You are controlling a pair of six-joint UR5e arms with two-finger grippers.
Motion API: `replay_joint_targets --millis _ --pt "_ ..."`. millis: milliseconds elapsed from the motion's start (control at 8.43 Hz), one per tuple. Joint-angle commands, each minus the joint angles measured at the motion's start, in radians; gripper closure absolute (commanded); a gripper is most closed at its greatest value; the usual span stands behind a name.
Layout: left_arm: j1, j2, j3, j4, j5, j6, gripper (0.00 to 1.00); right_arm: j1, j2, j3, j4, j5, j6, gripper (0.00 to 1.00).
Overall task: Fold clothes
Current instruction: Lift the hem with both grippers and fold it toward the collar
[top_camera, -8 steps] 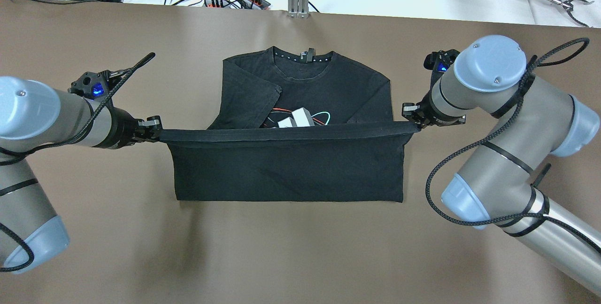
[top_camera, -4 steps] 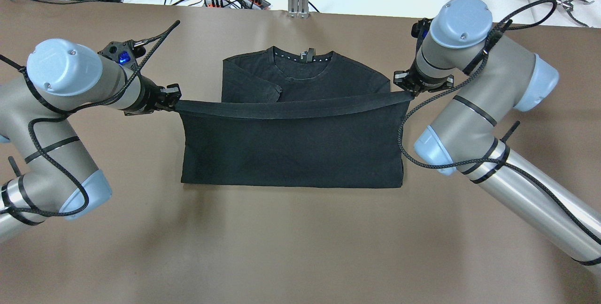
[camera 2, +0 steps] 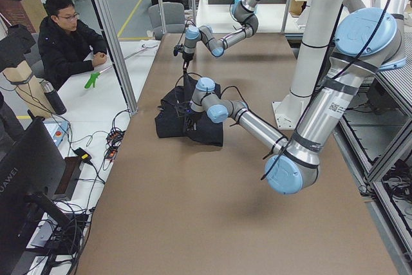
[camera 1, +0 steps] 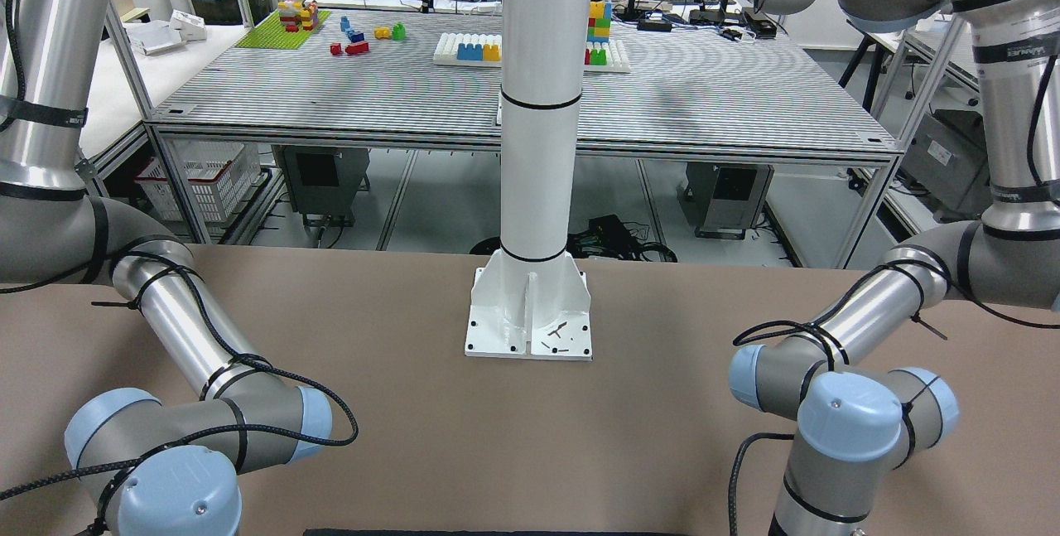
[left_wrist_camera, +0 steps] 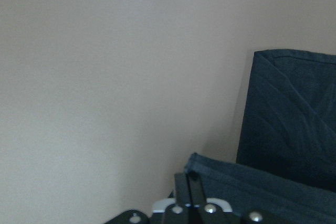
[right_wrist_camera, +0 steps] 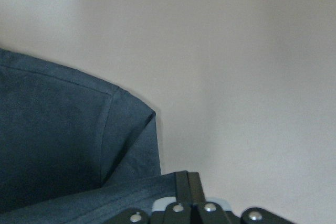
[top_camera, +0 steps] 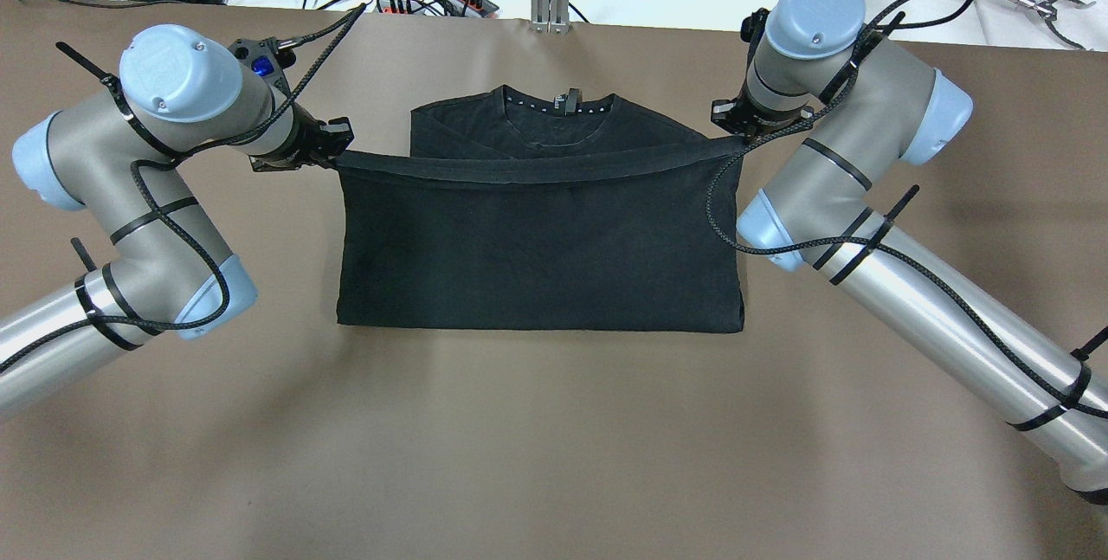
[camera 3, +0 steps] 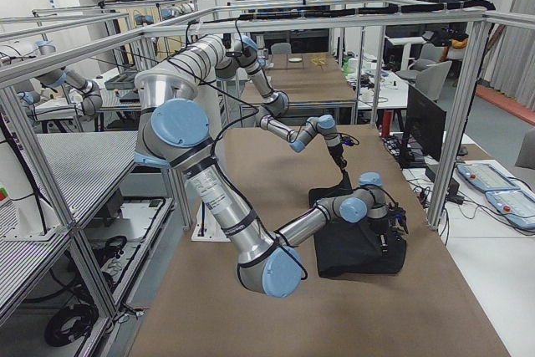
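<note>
Clamping the clothes point(top_camera: 537, 248) hem, we are holding it spread. Left gripper point(top_camera: 336, 156) and right gripper point(top_camera: 737, 137) are each gripping fabric.

Shirt point(top_camera: 537, 257) doubled over on table point(top_camera: 554, 439).
Left gripper point(top_camera: 336, 153) and right gripper point(top_camera: 737, 138) pinch its hem point(top_camera: 537, 169) corners, hem taut, just short of the collar point(top_camera: 558, 106).

My clothes point(top_camera: 537, 257) are plain matte black, with a row of tiny pale dots along the collar point(top_camera: 537, 107), and the surface point(top_camera: 554, 439) under them is a flat, unpatterned brown. My left hand point(top_camera: 336, 151) and right hand point(top_camera: 736, 134) are black, while my left arm point(top_camera: 104, 196) and right arm point(top_camera: 909, 283) are silver-grey with pale blue joint caps. The pillar point(camera 1: 538, 105) behind is white.
</note>
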Motion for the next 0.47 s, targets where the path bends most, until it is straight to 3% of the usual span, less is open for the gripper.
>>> replay_joint_targets --millis 0,356 --pt "-0.002 -0.056 0.146 -0.084 0.009 0.012 1.0 -0.018 0.013 -0.078 0.064 -0.067 0.003 1.0" --pt "-0.033 -0.137 0.295 -0.169 0.007 0.013 0.99 -0.02 0.015 -0.112 0.096 -0.073 0.008 1.0"
